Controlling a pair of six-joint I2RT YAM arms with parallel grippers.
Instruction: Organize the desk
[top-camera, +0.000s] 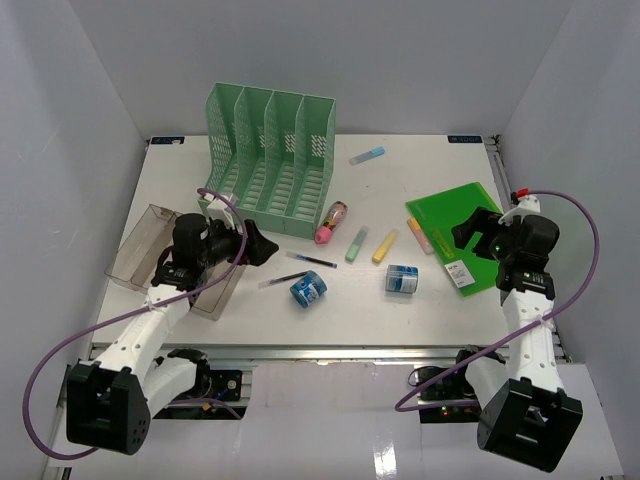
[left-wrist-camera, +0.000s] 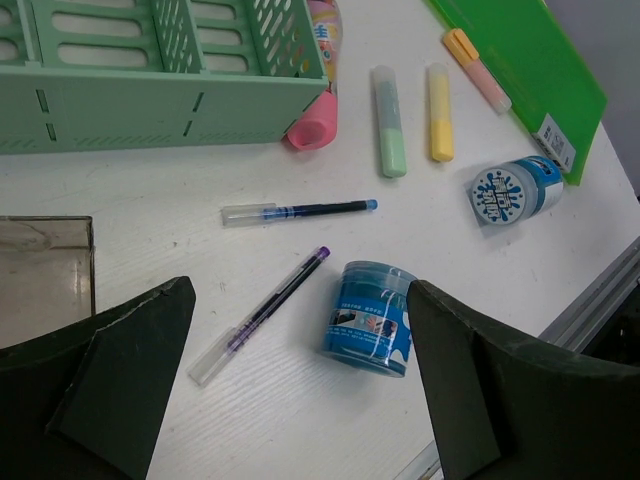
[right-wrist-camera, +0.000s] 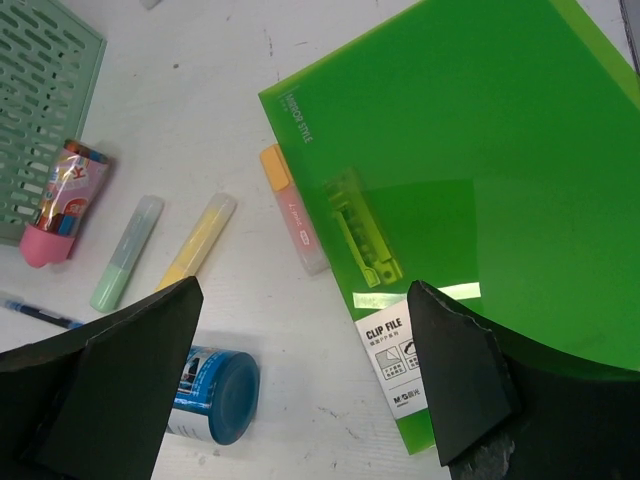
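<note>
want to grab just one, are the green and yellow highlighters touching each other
Apart. The left wrist view shows the green highlighter and the yellow highlighter side by side, with a strip of bare desk between them along their whole length.

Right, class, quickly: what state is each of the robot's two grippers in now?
Left gripper: open, holding nothing.
Right gripper: open, holding nothing, above the flat translucent green plastic file.
</note>
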